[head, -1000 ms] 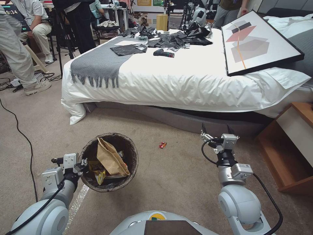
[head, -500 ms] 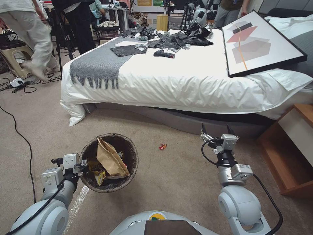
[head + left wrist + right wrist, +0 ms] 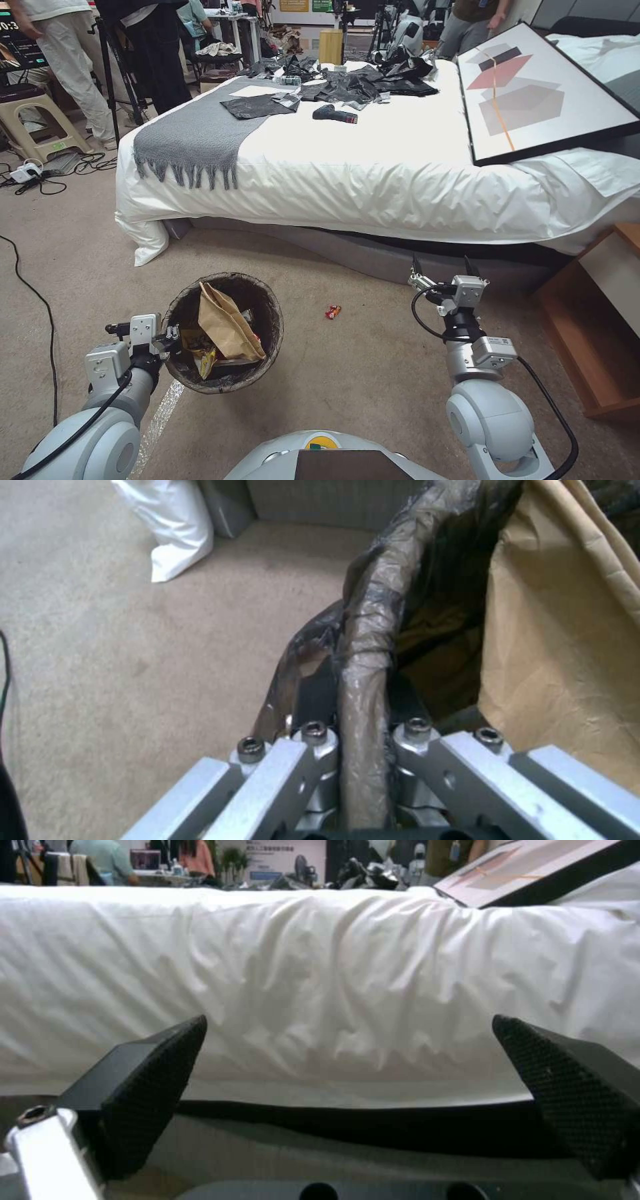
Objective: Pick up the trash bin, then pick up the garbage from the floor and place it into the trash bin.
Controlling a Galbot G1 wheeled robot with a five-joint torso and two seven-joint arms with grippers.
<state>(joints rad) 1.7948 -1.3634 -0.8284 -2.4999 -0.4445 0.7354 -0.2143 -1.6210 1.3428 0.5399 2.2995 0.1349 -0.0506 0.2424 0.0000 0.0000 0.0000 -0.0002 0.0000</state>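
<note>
My left gripper (image 3: 170,333) is shut on the left rim of the trash bin (image 3: 263,303), held above the carpet at lower left. In the left wrist view its jaws pinch the wrinkled dark bag liner (image 3: 363,645). Inside the bin lie brown paper (image 3: 225,327) and a yellow snack packet (image 3: 203,360). One small red-and-white piece of garbage (image 3: 333,311) lies on the carpet between the two arms, near the bed. My right gripper (image 3: 443,267) hangs open and empty to the right, close to the bed base; the right wrist view has its fingers (image 3: 147,1085) spread wide.
A bed (image 3: 373,167) with a white sheet spans the view ahead, carrying a grey throw (image 3: 193,133), black bags and a framed picture (image 3: 540,87). A wooden nightstand (image 3: 600,313) stands at right. Cables (image 3: 33,293) trail over the carpet at left. People stand at the far left.
The whole view has shifted: the bed and nightstand slid lower, and the red-and-white piece now sits a little lower. Both arms and the bin keep their places in view.
</note>
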